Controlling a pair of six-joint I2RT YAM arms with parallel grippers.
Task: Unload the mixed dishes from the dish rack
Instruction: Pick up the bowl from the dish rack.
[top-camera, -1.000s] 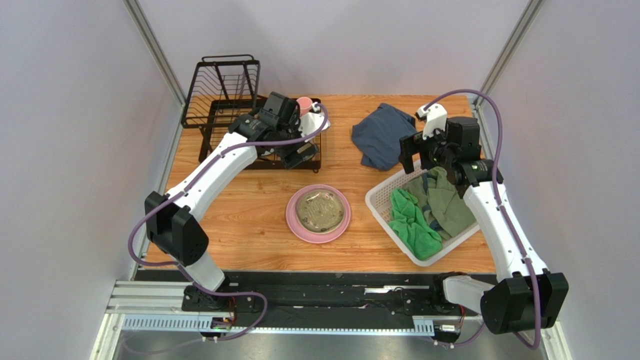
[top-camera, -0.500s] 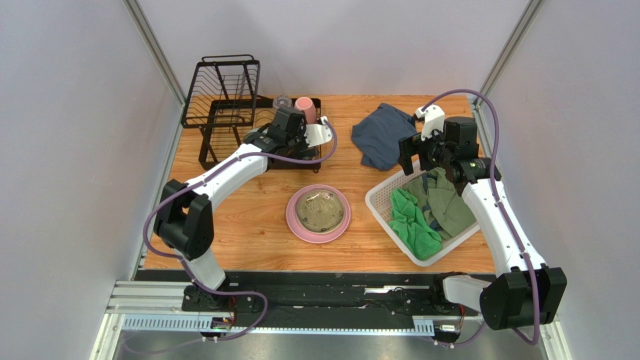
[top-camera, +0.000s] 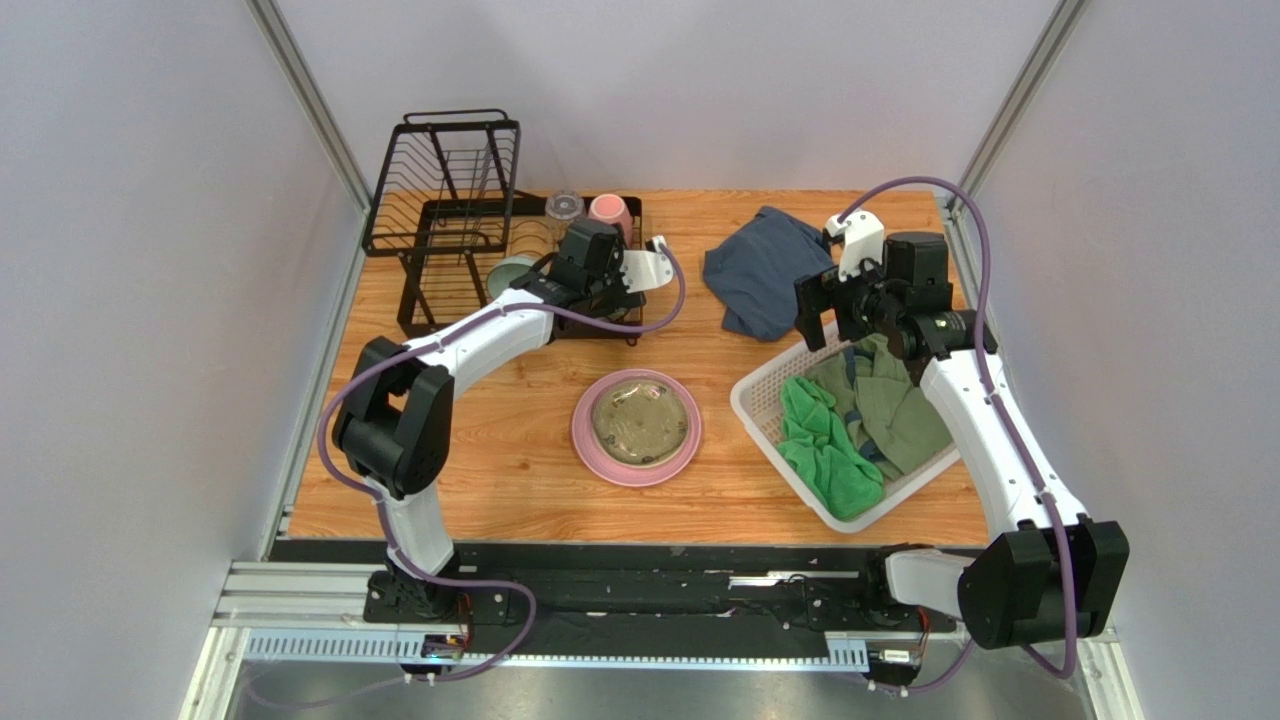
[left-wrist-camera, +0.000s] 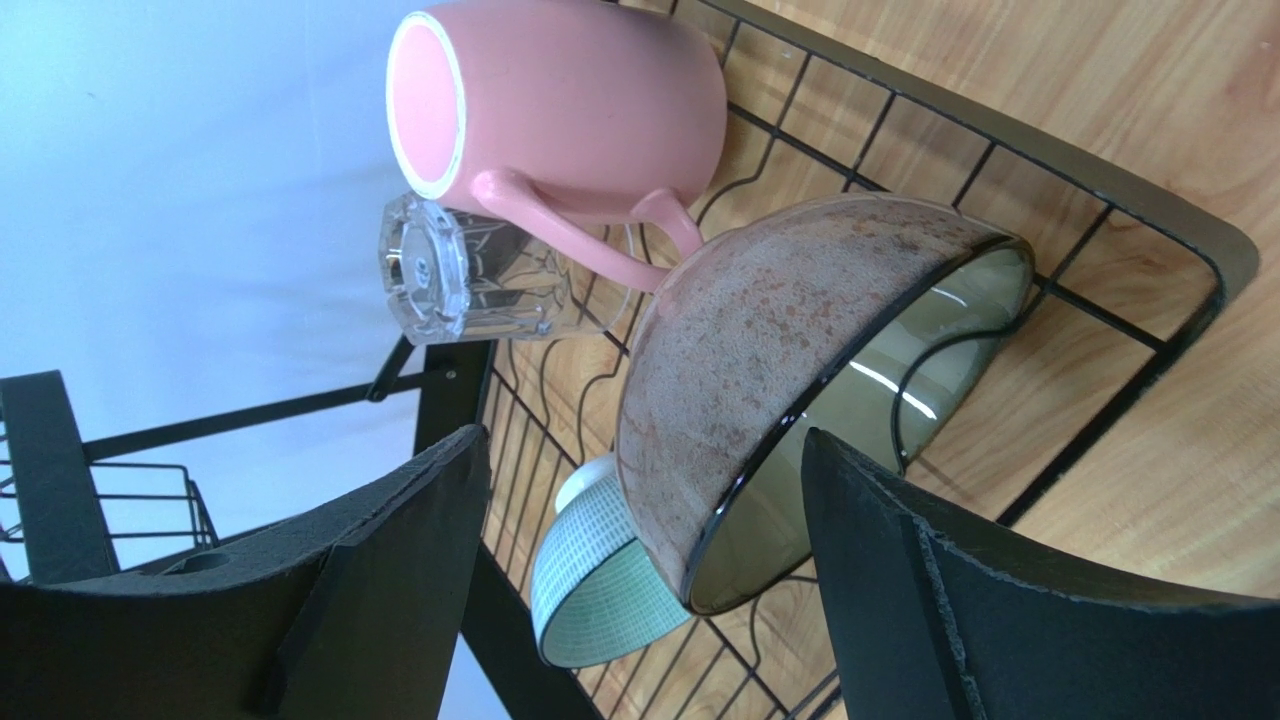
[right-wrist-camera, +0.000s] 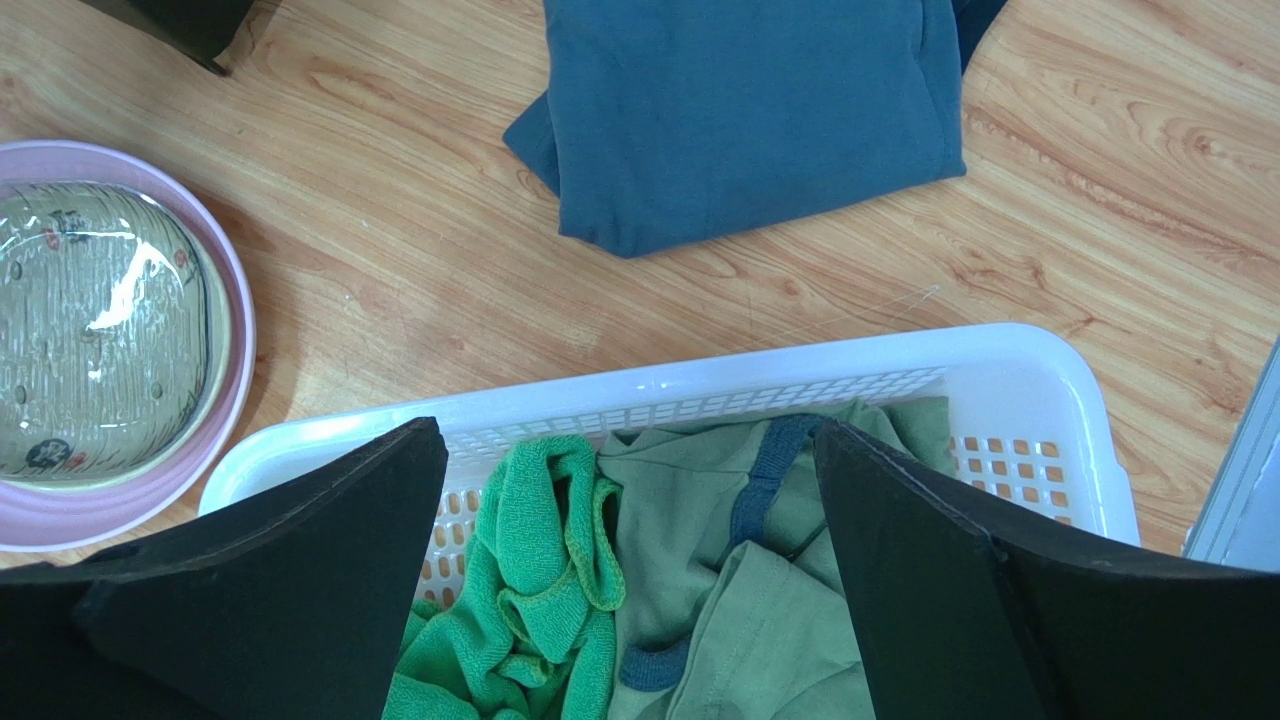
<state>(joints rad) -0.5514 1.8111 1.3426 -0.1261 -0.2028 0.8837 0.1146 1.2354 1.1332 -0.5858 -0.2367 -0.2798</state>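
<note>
1. Where the wooden tabletop (top-camera: 481, 435) is boxed in by pale grey walls (top-camera: 150, 300), the dish rack (top-camera: 451, 188) is parked at the upper left of the top view.
2. Left gripper (left-wrist-camera: 643, 450) is spread wide, nothing gripped, with the tan-olive bowl (left-wrist-camera: 766, 330), pink mug (left-wrist-camera: 586, 98) and glass tumbler (left-wrist-camera: 451, 270) framed beyond it in the rack.
3. Right gripper (right-wrist-camera: 628, 435) is splayed wide over the white basket (right-wrist-camera: 676, 398).

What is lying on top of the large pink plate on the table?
A smaller cream plate lies on the pink plate, inside its rim. Only the pink rim shows; the plate's middle is covered.
</note>
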